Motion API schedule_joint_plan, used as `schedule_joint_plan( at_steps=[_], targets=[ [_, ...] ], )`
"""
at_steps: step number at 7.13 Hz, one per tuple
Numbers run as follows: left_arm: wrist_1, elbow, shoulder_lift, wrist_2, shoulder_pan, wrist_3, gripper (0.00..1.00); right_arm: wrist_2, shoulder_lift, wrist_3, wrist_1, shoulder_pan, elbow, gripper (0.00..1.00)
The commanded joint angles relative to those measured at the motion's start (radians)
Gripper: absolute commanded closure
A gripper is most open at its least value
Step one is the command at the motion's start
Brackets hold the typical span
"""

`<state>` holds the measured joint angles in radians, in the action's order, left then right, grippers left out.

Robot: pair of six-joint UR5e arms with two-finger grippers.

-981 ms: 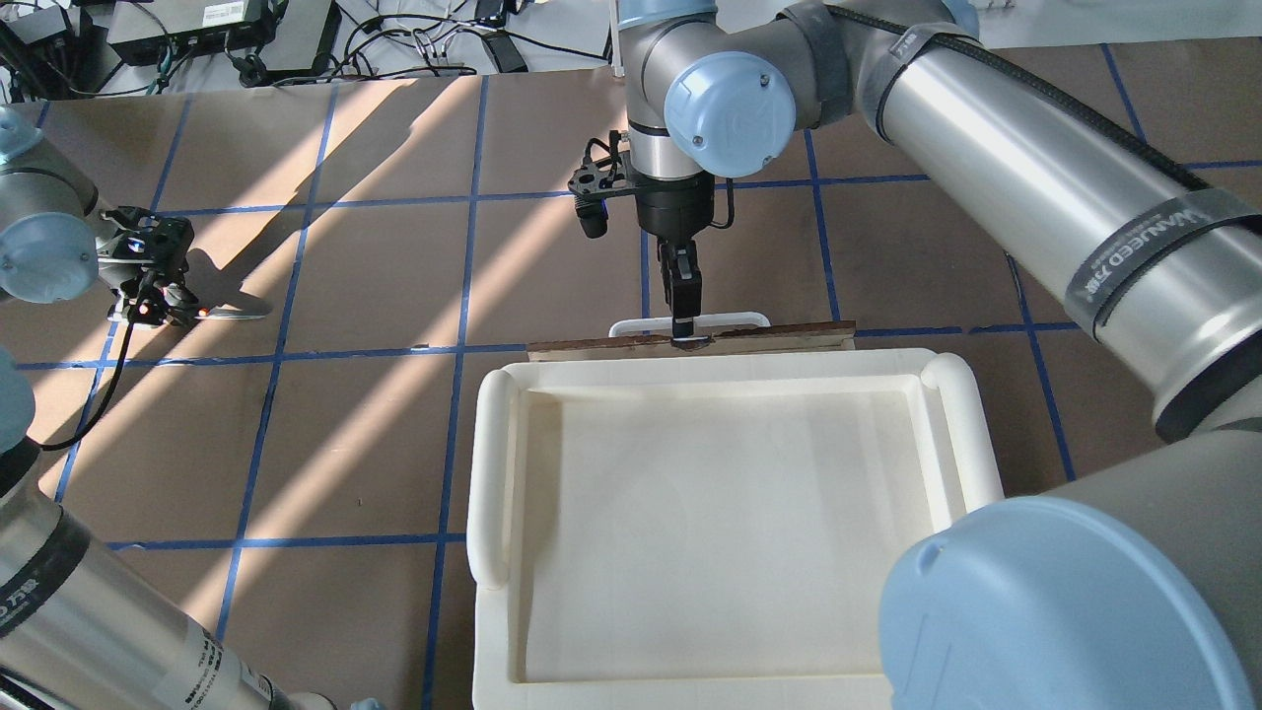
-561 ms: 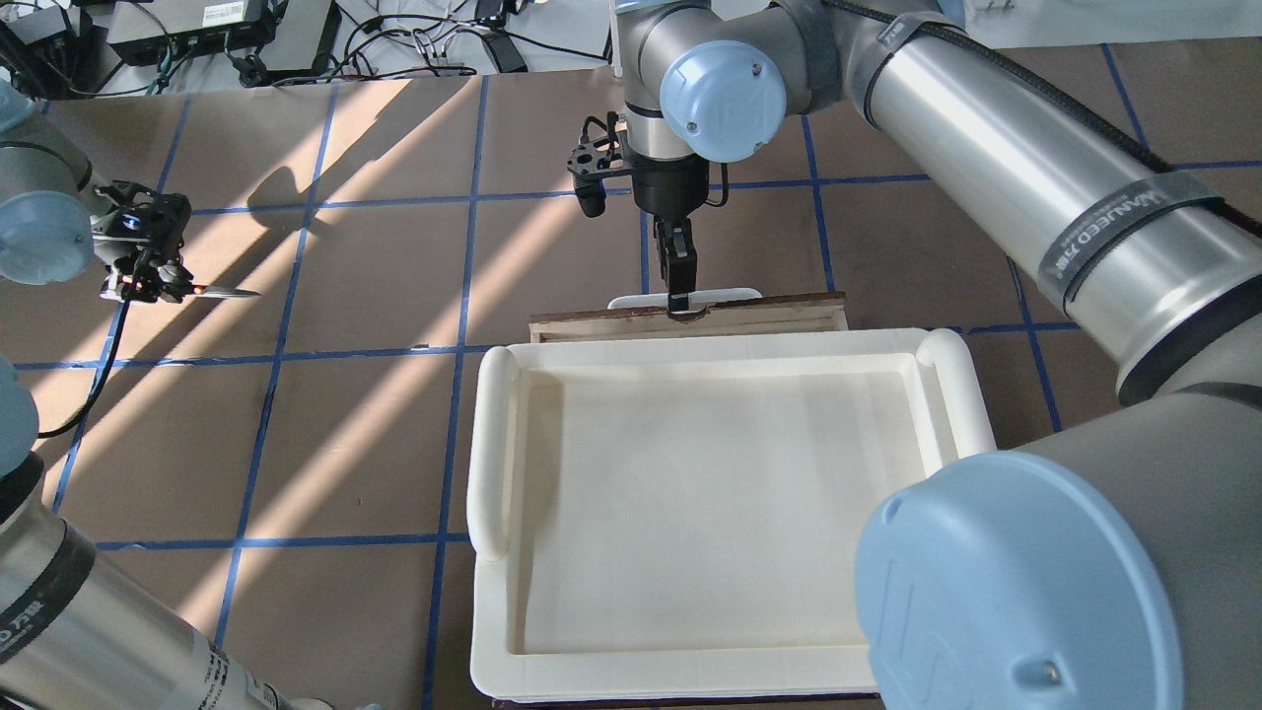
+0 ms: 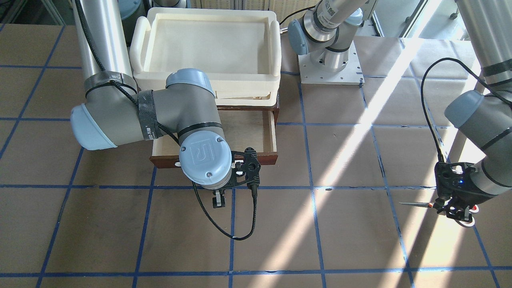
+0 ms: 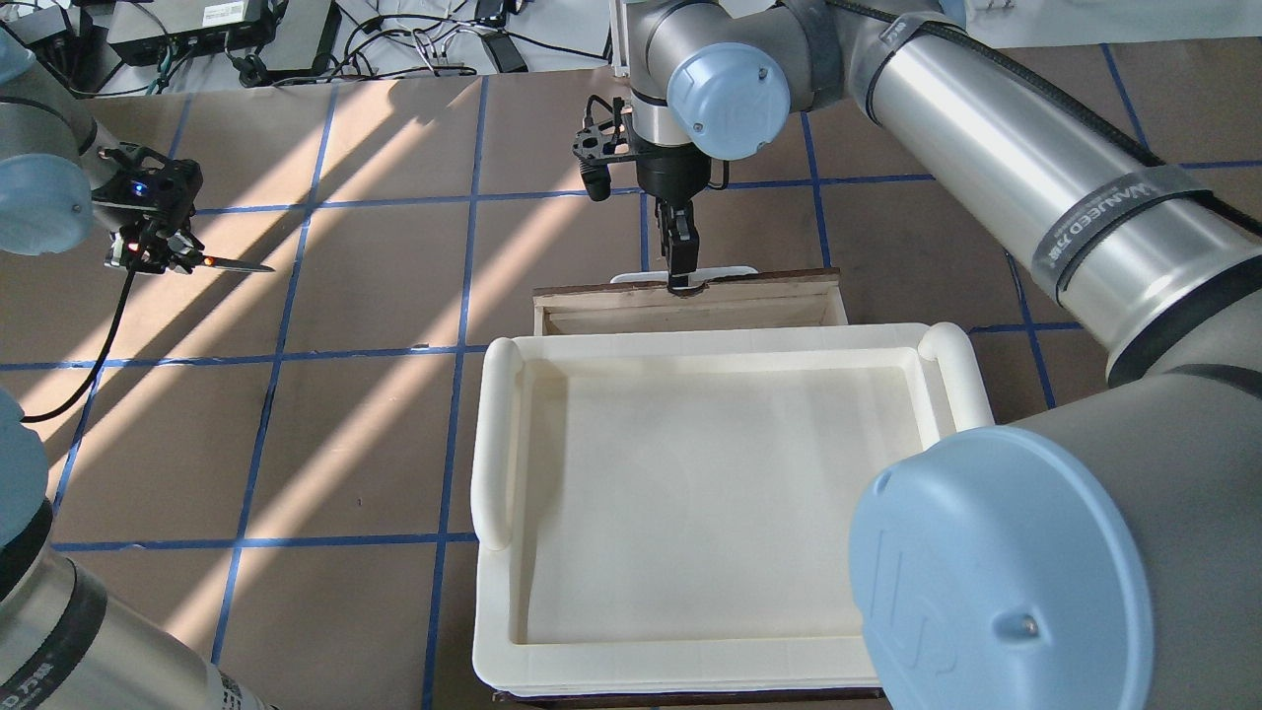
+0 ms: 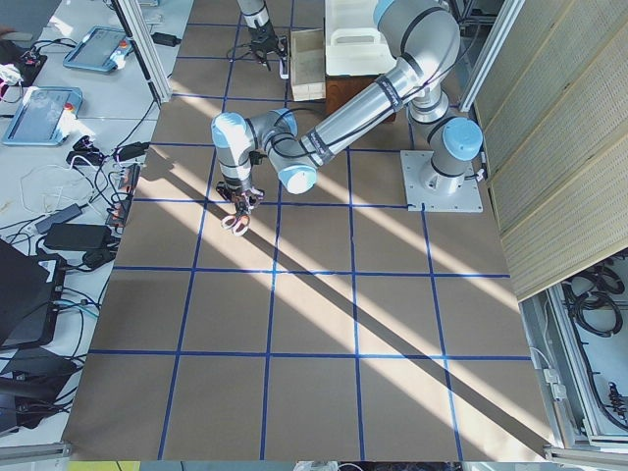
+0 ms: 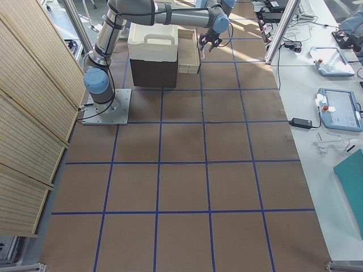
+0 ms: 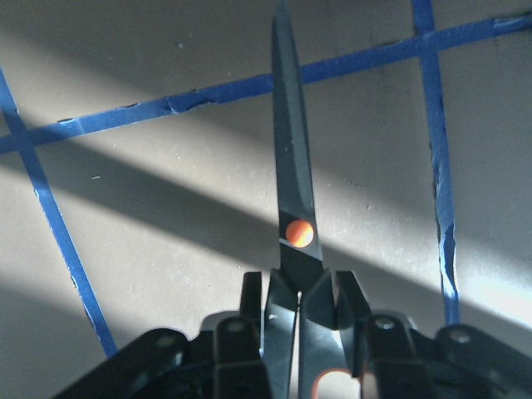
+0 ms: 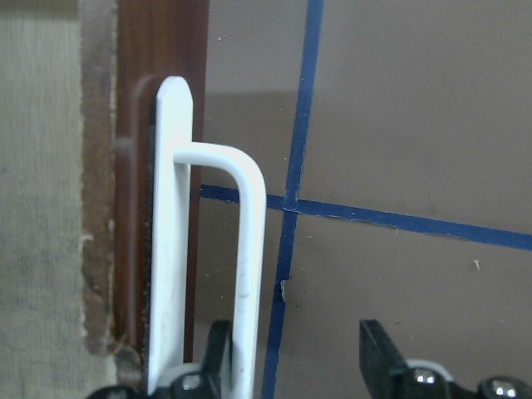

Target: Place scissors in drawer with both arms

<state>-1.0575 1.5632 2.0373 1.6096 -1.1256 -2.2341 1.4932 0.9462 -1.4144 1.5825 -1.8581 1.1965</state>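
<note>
My left gripper (image 4: 148, 251) is shut on the handles of the scissors (image 4: 232, 264) and holds them above the table at the far left. The blades are closed and point away from the gripper, with the red pivot dot showing in the left wrist view (image 7: 298, 233). The scissors also show in the front-facing view (image 3: 416, 204). My right gripper (image 4: 680, 278) is at the white bar handle (image 8: 249, 249) of the drawer (image 4: 690, 308), jaws apart around the bar, one finger (image 8: 218, 353) against it. The drawer is partly pulled out, and its pale interior (image 3: 248, 132) shows.
A cream plastic tray (image 4: 946, 375) sits on top of the cabinet above the drawer. Brown table paper with blue tape lines lies all around. Cables and electronics (image 4: 227, 30) lie beyond the far table edge.
The right gripper has moved away from the robot with the handle, and the drawer has slid further out. The left gripper has lifted the scissors off the table and carried them farther away.
</note>
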Motion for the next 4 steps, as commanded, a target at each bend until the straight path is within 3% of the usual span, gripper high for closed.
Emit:
schedule_joint_plan(
  at_steps=[1, 4],
  targets=[
    [-0.082, 0.0, -0.058, -0.043, -0.029, 0.036, 1.0, -0.005, -0.018, -0.003, 0.02, 0.005, -0.029, 0.41],
    [-0.159, 0.002, -0.118, -0.045, -0.066, 0.117, 1.0, -0.008, -0.017, -0.005, 0.043, 0.01, -0.035, 0.4]
  ],
)
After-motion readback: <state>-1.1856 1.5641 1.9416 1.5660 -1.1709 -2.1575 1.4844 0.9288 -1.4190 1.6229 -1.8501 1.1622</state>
